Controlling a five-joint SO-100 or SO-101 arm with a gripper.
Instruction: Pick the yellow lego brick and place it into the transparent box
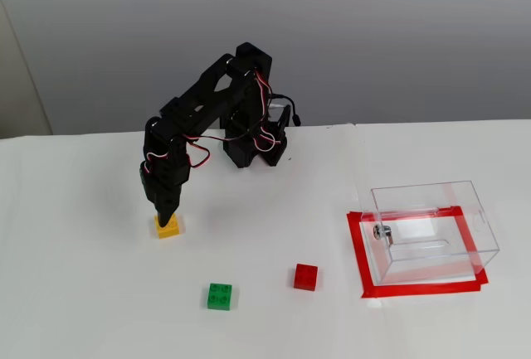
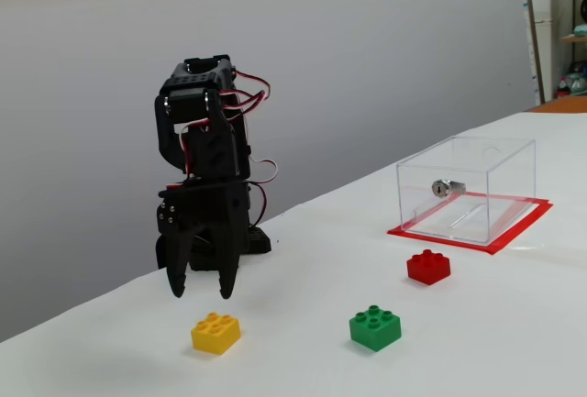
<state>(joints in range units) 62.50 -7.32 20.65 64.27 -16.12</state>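
The yellow brick lies studs up on the white bench, toward the left in the higher fixed view and at the lower left in the low side view. The gripper hangs just above it, pointing down, its two fingers spread apart with a clear gap between them; from the side the tips stand a little above and behind the brick and do not touch it. From above, the gripper overlaps the brick's far edge, so contact looks possible there, but the side view shows air between them.

The black arm reaches from its base near the back of the bench out to the left and folds down at the wrist, with red and white wires looping along it.

A green brick sits nearer the camera and to the right of the yellow one, and a red brick lies further right, all three well apart. The clear box stands at the right on a frame of red tape, a small metal knob on its left wall. Nothing is visible inside the box.
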